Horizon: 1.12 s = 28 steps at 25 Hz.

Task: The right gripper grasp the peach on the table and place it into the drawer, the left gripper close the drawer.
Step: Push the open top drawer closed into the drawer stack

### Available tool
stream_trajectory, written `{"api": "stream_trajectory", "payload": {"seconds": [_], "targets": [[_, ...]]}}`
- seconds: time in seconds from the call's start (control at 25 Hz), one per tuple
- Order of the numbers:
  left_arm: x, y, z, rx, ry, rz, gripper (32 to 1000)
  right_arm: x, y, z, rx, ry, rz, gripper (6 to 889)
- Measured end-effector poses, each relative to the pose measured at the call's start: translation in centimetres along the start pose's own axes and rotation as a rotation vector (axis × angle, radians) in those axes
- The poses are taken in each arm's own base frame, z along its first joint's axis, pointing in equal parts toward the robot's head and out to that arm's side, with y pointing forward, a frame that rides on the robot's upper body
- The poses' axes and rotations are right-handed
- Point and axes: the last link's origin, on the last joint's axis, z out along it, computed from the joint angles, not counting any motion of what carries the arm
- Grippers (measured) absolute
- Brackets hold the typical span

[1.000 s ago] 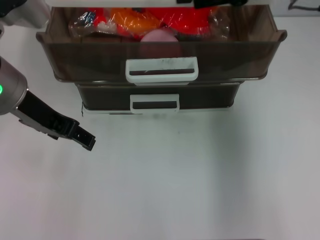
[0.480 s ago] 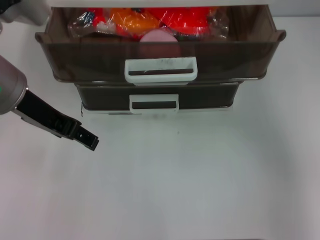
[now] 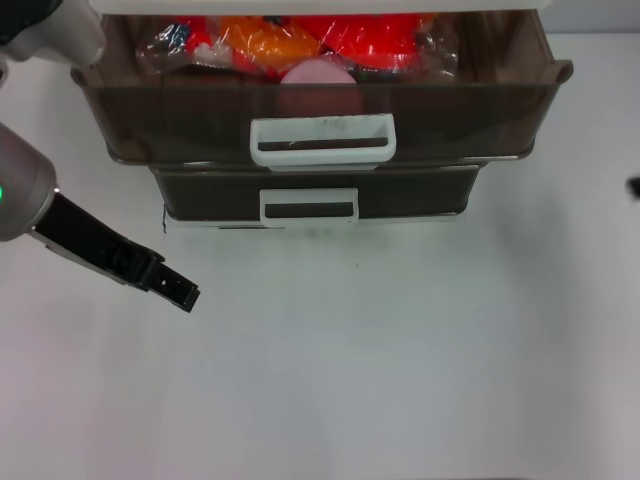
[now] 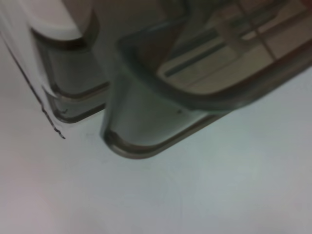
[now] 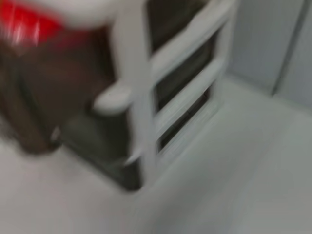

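head view: the drawer (image 3: 320, 110) stands pulled out, white loop handle forward. the peach (image 3: 318, 72) lies inside it, at the front of the red and orange packets (image 3: 300, 40). the left gripper (image 3: 175, 290) hangs over the table (image 3: 400, 360), left of the cabinet and apart from it; its fingers are wide open, holding nothing. the right gripper is barely in frame at the right edge; its state cannot be told.

left wrist view: a drawer corner (image 4: 146, 131) above the table.

right wrist view: blurred cabinet frame (image 5: 146, 97).

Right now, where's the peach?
In the head view the peach sits inside the open drawer, near its middle just behind the front wall, with red and orange packets behind it.
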Motion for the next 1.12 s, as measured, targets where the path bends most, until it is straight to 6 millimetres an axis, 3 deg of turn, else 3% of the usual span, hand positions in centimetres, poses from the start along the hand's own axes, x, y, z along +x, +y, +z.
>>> {"api": "stream_trajectory", "payload": {"seconds": [0.16, 0.4, 0.56, 0.76, 0.92, 1.12], "targets": [[0.2, 1.1, 0.3, -0.017, -0.001, 0.046, 884, 1.1, 2.2, 4.8, -0.019, 0.111, -0.054, 865], [-0.1, 5.4, 1.2, -0.080, -0.049, 0.265, 884, 1.3, 3.8, 8.1, -0.068, 0.176, -0.098, 865], [0.4, 8.2, 1.0, -0.096, -0.052, 0.410, 884, 1.4, 3.8, 8.6, -0.076, 0.177, -0.105, 865], [2.4, 11.4, -0.2, -0.124, -0.013, 0.596, 884, 1.4, 4.0, 8.8, -0.084, 0.178, -0.109, 866], [4.5, 12.3, -0.3, -0.108, 0.001, 0.716, 884, 0.5, 3.8, 8.8, -0.080, 0.168, -0.125, 866], [5.6, 12.6, -0.2, -0.103, -0.013, 0.748, 884, -0.2, 4.0, 8.9, -0.082, 0.164, -0.145, 866]]}}
